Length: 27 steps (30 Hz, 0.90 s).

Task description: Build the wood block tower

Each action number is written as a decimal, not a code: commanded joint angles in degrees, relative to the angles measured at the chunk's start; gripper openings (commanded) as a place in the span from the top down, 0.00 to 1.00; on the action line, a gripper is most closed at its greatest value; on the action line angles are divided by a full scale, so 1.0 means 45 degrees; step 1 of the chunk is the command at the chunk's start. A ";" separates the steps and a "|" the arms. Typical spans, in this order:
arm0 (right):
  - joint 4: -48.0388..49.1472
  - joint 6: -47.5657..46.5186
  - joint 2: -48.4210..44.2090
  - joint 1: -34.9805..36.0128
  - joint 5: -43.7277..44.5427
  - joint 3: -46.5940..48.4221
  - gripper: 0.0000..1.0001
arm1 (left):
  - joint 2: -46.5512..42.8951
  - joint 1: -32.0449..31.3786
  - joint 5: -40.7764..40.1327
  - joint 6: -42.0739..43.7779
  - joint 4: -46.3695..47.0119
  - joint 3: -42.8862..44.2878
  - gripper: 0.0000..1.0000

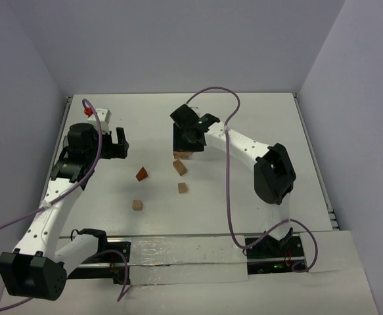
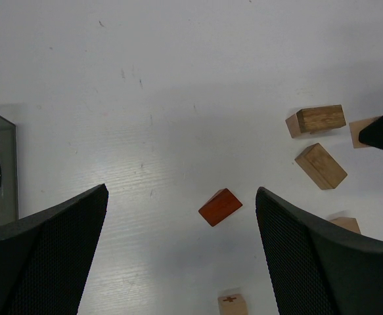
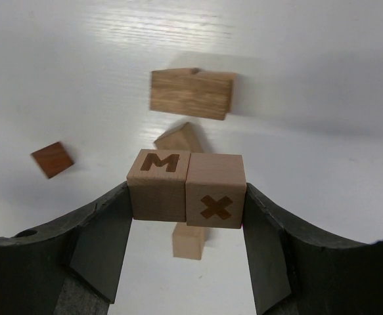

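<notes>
Clearly no tower stands yet: the blocks (image 1: 182,188) lie loose in the middle of the table (image 1: 257,125). Now the right gripper (image 3: 186,197) pinches two cubes side by side, the M cube (image 3: 158,182) and the X cube (image 3: 216,191), lifted above the table, with a long block (image 3: 191,93) lying just ahead. Meanwhile the left gripper (image 2: 181,191) hangs wide open and empty at the left of the table. I judge the step is carrying this pair to a base. Next they must come down level and be released slowly, since cubes held only by side pressure may slip apart.
</notes>
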 commanded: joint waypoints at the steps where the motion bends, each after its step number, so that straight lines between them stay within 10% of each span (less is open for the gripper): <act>1: -0.0282 -0.0536 0.0569 -0.0382 0.0343 0.1280 0.98 | 0.0106 0.0084 0.0115 -0.0019 0.0621 0.0596 0.01; 27: -0.0174 -0.0386 0.2390 -0.0542 0.0517 0.2688 0.90 | 0.0370 0.0084 0.0173 -0.0090 0.0591 0.0735 0.01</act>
